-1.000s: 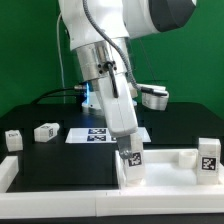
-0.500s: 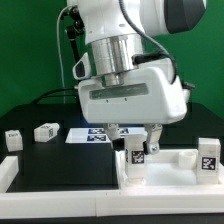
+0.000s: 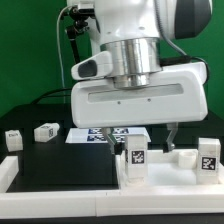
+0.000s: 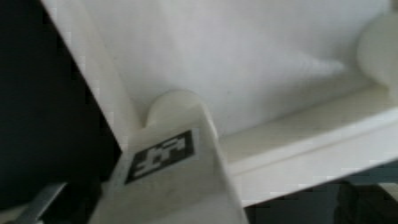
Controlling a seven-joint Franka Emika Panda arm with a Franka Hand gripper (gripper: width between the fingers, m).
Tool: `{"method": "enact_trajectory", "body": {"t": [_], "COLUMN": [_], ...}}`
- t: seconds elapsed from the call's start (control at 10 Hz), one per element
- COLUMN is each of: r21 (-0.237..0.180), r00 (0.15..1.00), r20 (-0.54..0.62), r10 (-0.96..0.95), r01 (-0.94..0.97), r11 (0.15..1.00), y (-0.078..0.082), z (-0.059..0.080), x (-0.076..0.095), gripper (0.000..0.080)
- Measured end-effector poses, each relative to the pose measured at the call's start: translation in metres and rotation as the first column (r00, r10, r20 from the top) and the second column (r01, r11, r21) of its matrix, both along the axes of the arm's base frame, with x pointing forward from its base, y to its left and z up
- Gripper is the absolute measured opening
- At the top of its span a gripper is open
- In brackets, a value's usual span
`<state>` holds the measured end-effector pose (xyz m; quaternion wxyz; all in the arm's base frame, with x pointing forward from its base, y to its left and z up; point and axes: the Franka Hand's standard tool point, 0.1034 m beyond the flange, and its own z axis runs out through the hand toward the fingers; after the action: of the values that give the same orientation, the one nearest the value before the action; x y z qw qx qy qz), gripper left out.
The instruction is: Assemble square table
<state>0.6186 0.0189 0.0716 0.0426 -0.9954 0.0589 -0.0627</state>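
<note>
the square panel [image 3: 165, 170] lies near the front of the black table [image 3: 60, 155], toward the exterior view's right. one tagged leg [image 3: 133, 157] stands upright at the panel's left corner, probably seated there so it can be twisted in. the gripper [image 3: 150, 140] hangs directly over that corner. below its broad body a dark finger [image 3: 172, 134] shows on each side of the leg.

in the wrist view the same leg [image 4: 169, 165] runs up from the panel [image 4: 267, 60], and a fingertip [image 4: 43, 200] sits beside it with a dark gap between. the claw therefore looks spread and grips nothing, and i judge this a pause between turns of the leg, with the hand placed to take hold again.

the spare legs wait within reach. one stands at the far right [image 3: 208, 158]. two sit on the exterior view's left, one [image 3: 46, 130] near the marker board [image 3: 92, 135] and one [image 3: 13, 139] at the table's edge.
</note>
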Motion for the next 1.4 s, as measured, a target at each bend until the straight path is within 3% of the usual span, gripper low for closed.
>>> {"method": "enact_trajectory", "body": {"t": [0.2,0.3,0.4,0.5,0.7,0.8,1.0,1.3,1.4], "r21": [0.013,0.017,0.021,0.028,0.044,0.060,0.070,0.028,0.023], "r00": [0.998,0.996,0.986,0.969,0.930,0.872,0.678,0.220,0.139], "r20": [-0.003,-0.006,-0.009,-0.019,-0.048,-0.071,-0.150,-0.298,-0.321], "r10": [-0.062,-0.086,-0.165,-0.248,-0.366,-0.485,-0.719,-0.929,-0.937], "r01": [0.062,0.086,0.165,0.249,0.368,0.489,0.733,0.975,0.990], "r11": [0.998,0.996,0.986,0.968,0.929,0.870,0.676,0.222,0.139], "y": [-0.001,-0.001,-0.006,-0.009,-0.011,-0.012,-0.012,-0.008,-0.009], "z": [0.000,0.000,0.000,-0.001,-0.002,-0.003,-0.004,-0.006,-0.006], "x": [0.000,0.000,0.001,0.000,0.003,0.004,0.006,0.008,0.008], "gripper": [0.0619,0.0439,0.0439,0.0299,0.0291,0.0291,0.0291,0.0291,0.0291]}}
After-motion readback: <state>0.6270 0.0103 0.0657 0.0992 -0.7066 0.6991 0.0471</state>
